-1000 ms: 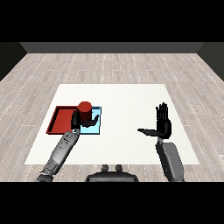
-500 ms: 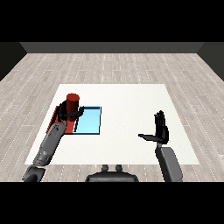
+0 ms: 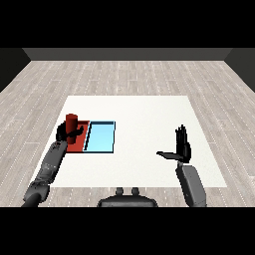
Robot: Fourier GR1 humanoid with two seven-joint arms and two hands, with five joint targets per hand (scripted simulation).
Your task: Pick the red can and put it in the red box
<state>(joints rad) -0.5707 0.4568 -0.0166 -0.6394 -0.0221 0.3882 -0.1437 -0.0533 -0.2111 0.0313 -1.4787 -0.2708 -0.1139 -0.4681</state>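
The red can (image 3: pixel 72 122) stands upright over the red tray (image 3: pixel 81 141), near its left part. My left hand (image 3: pixel 66 133) is curled round the can's lower half. Whether the can rests on the tray floor or hangs just above it I cannot tell. Beside the red tray, on its right, lies the light blue tray (image 3: pixel 101 137) with nothing in it. My right hand (image 3: pixel 182 147) is far off at the right, held upright above the table with straight fingers and the thumb pointing left, holding nothing.
Both trays lie on the white table (image 3: pixel 144 119), close to its left edge. A grey plank floor surrounds the table.
My left hand has carried the red can leftward from the light blue tray to the red tray. My right hand has sunk a little lower.
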